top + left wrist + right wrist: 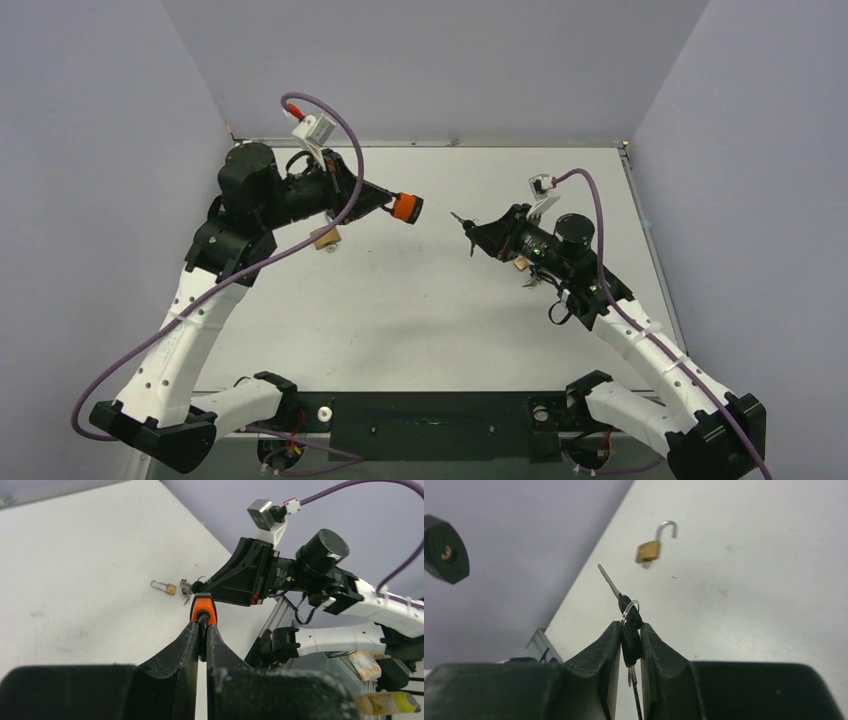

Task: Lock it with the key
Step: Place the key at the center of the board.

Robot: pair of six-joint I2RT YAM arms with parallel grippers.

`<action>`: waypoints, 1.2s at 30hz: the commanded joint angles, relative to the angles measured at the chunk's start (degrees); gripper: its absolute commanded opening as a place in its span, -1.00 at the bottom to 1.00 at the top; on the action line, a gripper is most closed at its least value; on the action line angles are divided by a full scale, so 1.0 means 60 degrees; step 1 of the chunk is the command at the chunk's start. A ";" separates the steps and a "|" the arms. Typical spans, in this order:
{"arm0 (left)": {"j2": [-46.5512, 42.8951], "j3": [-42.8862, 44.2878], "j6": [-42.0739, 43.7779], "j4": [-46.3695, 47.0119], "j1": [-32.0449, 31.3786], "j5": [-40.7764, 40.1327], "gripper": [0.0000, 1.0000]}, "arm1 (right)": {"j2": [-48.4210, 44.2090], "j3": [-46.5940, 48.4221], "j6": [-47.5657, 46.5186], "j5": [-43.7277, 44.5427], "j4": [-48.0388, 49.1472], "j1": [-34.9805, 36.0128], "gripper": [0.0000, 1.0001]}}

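My left gripper (pixel 388 207) is shut on the black shackle of an orange padlock (pixel 405 208) and holds it in the air, its black end pointing right. In the left wrist view the orange padlock (pixel 203 611) sticks out past the fingertips. My right gripper (pixel 475 230) is shut on a bunch of keys (pixel 630 630), with one key blade (pixel 609 581) pointing out towards the padlock. In the right wrist view the padlock's black end with its keyhole (pixel 444 555) is at the far left, apart from the key tip.
A small brass padlock (pixel 325 238) with an open shackle lies on the white table (pixel 420 320) under the left arm; it also shows in the right wrist view (pixel 651 547). Another brass padlock (pixel 166 587) lies under the right arm (pixel 521 264).
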 commanded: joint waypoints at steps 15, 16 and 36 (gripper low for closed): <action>0.4609 -0.1292 -0.1217 0.1450 -0.3044 -0.5490 -1.00 | 0.2311 -0.0748 0.0384 0.4709 -0.2196 -0.0511 -1.00; 0.5191 -0.0869 -0.1082 0.1306 -0.3143 -0.6121 -1.00 | 0.2382 -0.0788 0.0408 0.4773 -0.2114 -0.0505 -1.00; 0.8397 0.1216 -0.1163 0.0175 -0.4063 -0.8069 -0.63 | 0.4863 -0.1306 0.0919 0.3819 0.0354 -0.0524 -1.00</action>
